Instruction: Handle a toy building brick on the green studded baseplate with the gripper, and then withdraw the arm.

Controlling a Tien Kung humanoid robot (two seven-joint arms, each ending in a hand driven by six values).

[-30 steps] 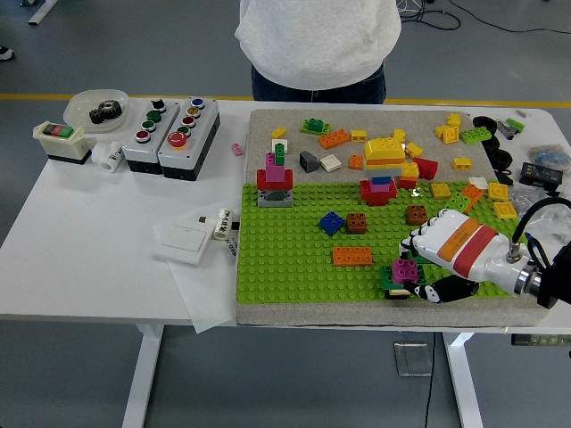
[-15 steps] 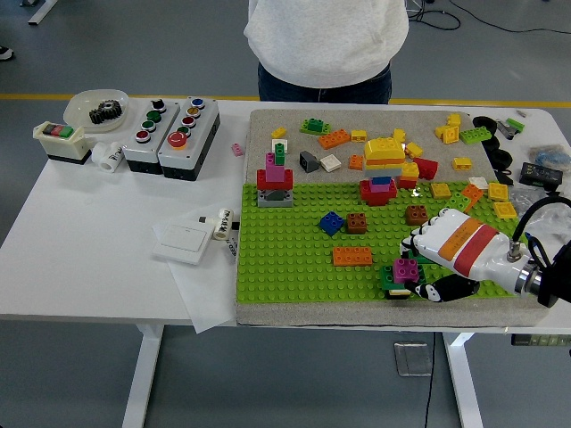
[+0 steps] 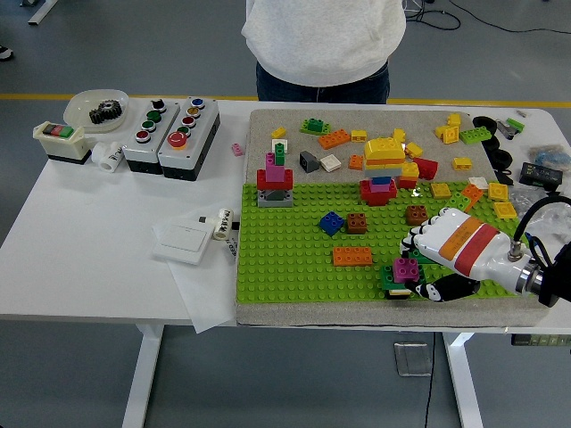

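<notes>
Green baseplate (image 3: 294, 259) on white table (image 3: 80, 241)

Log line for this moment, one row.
right hand: at magenta brick, grasp unclear | brick: on green baseplate, near front edge | left arm: not in view | person: standing at far side

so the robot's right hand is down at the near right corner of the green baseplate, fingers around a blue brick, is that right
Not quite. The head view shows the right hand at the near right corner of the green baseplate, but the brick at its fingers is a magenta brick seated on a dark green one, not blue. The blue brick sits apart, further left and toward the middle of the plate, untouched.
</notes>
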